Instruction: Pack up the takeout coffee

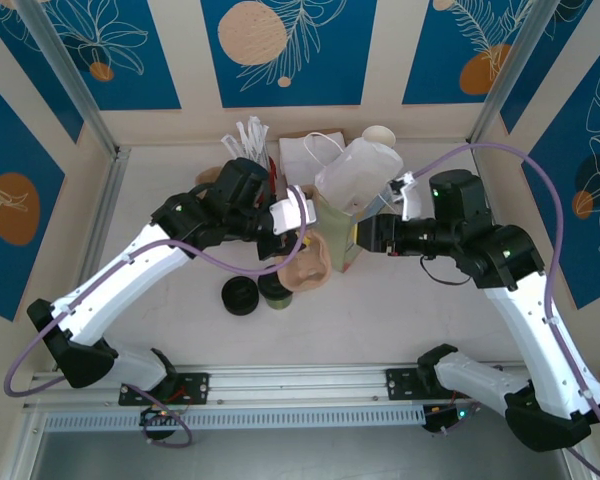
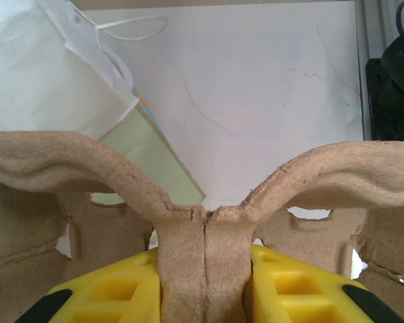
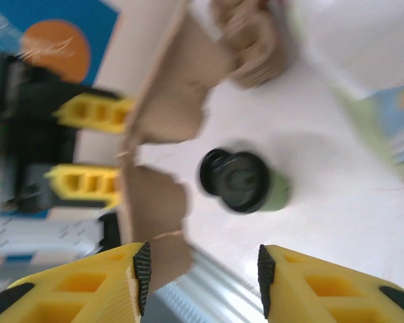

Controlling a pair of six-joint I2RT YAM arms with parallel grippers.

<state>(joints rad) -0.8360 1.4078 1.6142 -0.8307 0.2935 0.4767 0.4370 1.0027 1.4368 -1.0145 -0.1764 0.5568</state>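
Note:
The takeout coffee (image 1: 277,290) is a small olive-green cup under a black lid, standing on the table; in the right wrist view the takeout coffee (image 3: 246,182) is blurred. A brown pulp cup carrier (image 1: 315,262) hangs just right of it. My left gripper (image 1: 302,232) is shut on the carrier's middle rib, and its yellow fingers (image 2: 303,282) pinch the carrier (image 2: 54,161) from both sides. My right gripper (image 1: 358,238) is right of the carrier, beside a pale green paper bag (image 1: 342,222). My right gripper (image 3: 203,276) is open, and the carrier's edge (image 3: 168,101) is clear of its left finger.
A low pile of black lids (image 1: 241,295) stands left of the cup. At the back are a white paper bag (image 1: 308,152), a translucent plastic container (image 1: 358,175), a stack of cups (image 1: 378,135) and white cutlery (image 1: 252,135). The green bag (image 2: 155,161) and white bag (image 2: 47,74) lie beyond the carrier.

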